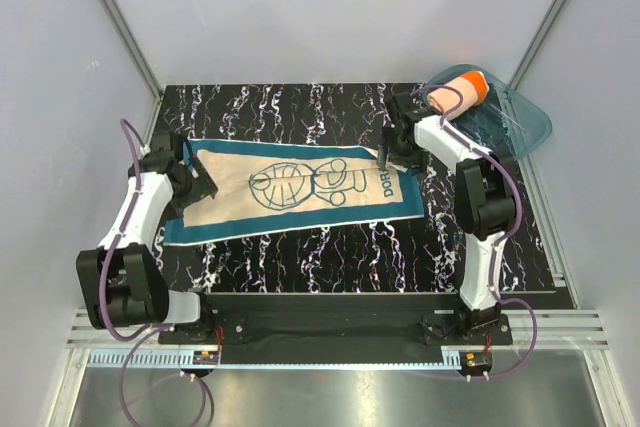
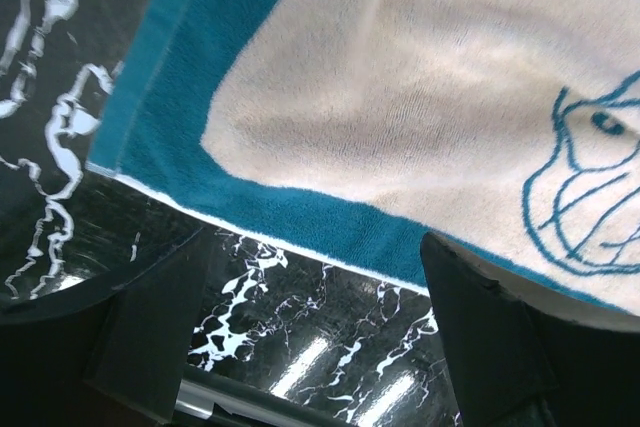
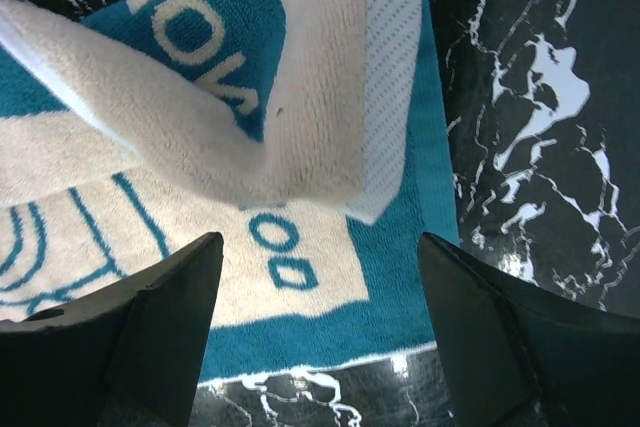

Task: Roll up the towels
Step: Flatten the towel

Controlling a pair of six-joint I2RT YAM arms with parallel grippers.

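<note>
Teal towel (image 1: 300,192) lies flat on the counter (image 1: 300,257), one corner flopped over; the orange towel (image 1: 462,90) sits rolled in the tub (image 1: 525,127).
The left hand (image 1: 198,183) and right hand (image 1: 387,161) stand open at opposite ends, gripping nothing. Rolling from that crooked corner would likely skew the roll.

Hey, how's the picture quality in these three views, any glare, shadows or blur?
Top external: even light and sharp, and the teal towel shows its print clearly. Left wrist: bright streaks glare off the glossy table, while the towel pile is crisp. Right wrist: the towel's folded-over corner casts a shadow on the layer beneath, with no obvious blur.
</note>
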